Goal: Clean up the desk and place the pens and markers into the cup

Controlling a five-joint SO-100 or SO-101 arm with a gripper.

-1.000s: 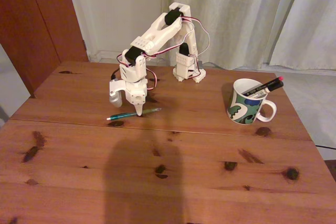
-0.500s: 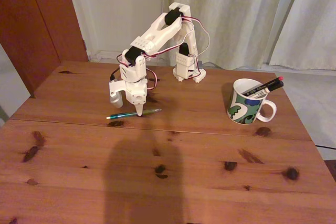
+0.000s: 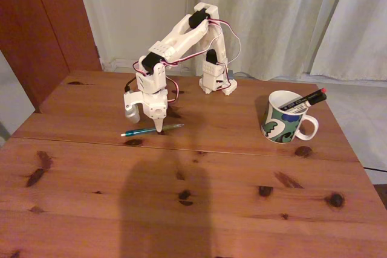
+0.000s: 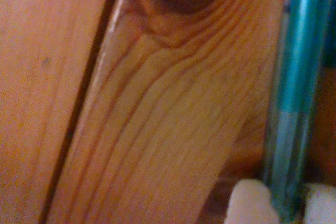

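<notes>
Teal pen (image 3: 152, 130) flat on desk (image 3: 193, 197) — two markers (image 3: 304, 101) leaning in cup (image 3: 282, 120).

white 3D-printed arm (image 3: 181, 34), blocky plastic links, black servo blocks at joints, red, white and black wires looping along it, flared white base (image 3: 217, 84), tapered white claw (image 3: 159, 129), pale rounded fingertips (image 4: 252, 203)
</notes>
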